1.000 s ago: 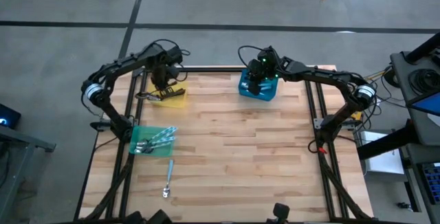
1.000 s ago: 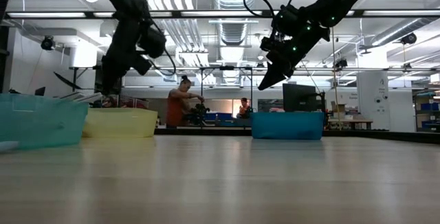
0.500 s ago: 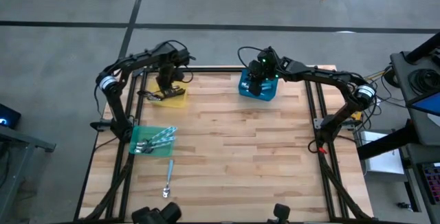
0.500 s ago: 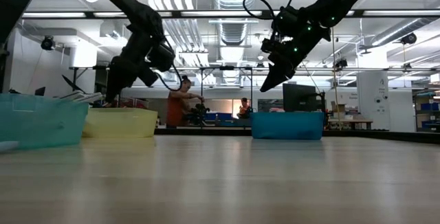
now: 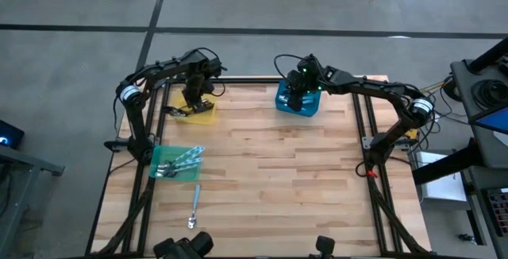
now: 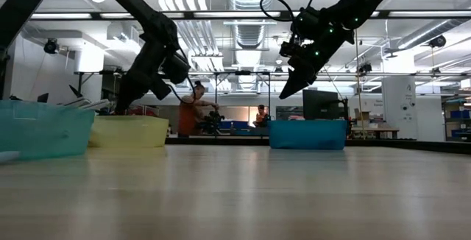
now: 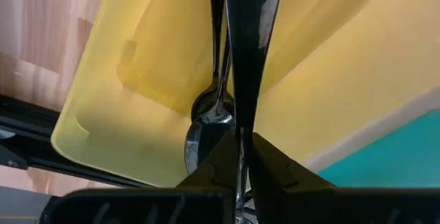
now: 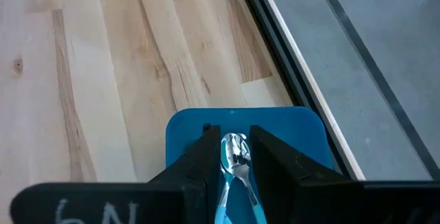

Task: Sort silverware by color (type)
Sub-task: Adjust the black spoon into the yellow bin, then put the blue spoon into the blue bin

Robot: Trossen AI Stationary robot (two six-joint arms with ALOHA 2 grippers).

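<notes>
- Holding nothing in our right gripper, fingers part open.
- Directly under that gripper: blue bin. We hang above it, clear of its rim in the low view.
- Beyond the blue bin from the right gripper: wooden table and its black edge rail.
- Our left gripper has its fingers pressed together; whether anything sits between them we cannot tell.
- Straight below the left gripper: yellow bin, with a silver spoon and other dark, slim utensils lying inside, next to the fingers.
- In the high view the left gripper sits over the yellow bin, well apart from the right gripper, which is over the blue bin.
- Nearer the table front on the left gripper's side: green bin holding blue-handled and silver utensils.
- Just past the green bin, further front: one silver utensil lying loose on the table.
- Behind the table, low view: a person in the room.
</notes>
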